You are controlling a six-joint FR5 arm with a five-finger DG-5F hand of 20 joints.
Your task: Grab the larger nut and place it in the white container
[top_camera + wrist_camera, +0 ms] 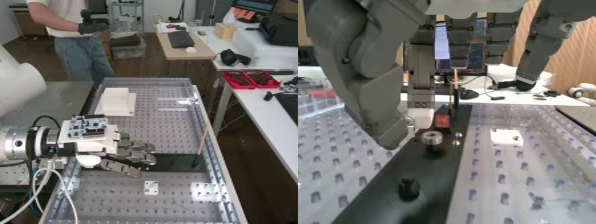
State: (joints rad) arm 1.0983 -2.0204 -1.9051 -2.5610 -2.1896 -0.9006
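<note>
The hand (133, 154) is over the near part of the bench tray, its fingers extended towards a black plate (176, 163). In the wrist view the hand (374, 95) is open, with its thumb and a finger behind and beside the larger metal nut (432, 138); whether they touch it I cannot tell. That nut sits raised above the black plate (441, 172). One small shiny piece lies beside it on the plate. The white container (116, 101) stands farther along the tray, apart from the hand.
A black knob (409, 189) and a dark block with red on it are on the plate. A thin wooden stick (203, 142) rises at its end. Clear raised walls (207, 125) border the perforated tray. A small white square (151, 187) lies on the tray.
</note>
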